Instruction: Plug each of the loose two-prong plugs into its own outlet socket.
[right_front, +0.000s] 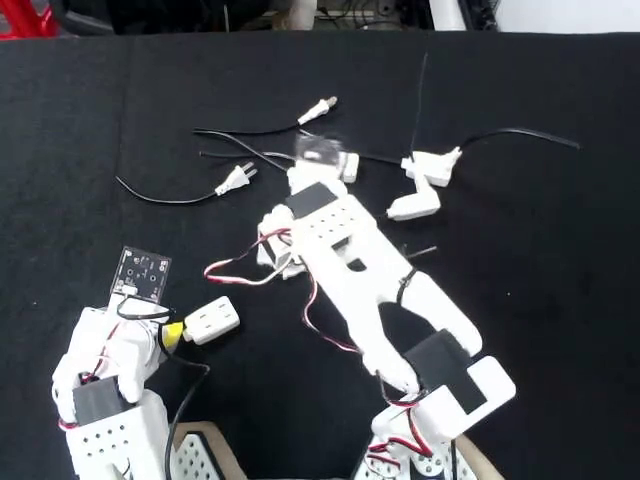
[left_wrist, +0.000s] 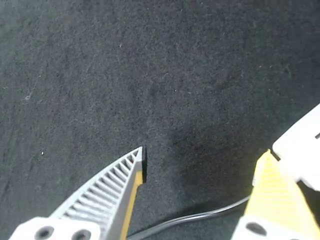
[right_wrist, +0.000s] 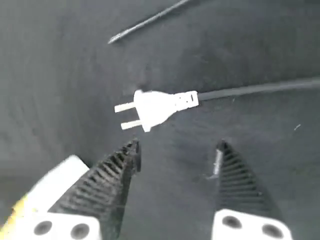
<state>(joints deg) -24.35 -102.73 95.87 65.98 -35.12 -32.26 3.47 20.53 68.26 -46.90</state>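
White plug (right_wrist: 155, 107) lies loose just ahead of my right gripper (right_wrist: 175, 150), its jaws part open and empty, so I fear a skewed close flicking it away from the socket (right_front: 212, 320) at lower left of the high view, beside my wider open left gripper (left_wrist: 202, 152).

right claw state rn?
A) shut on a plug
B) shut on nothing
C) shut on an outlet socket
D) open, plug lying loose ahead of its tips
D: in the right wrist view the right claw has its tips well apart, and the two-prong plug lies ungripped on the black cloth just beyond them.
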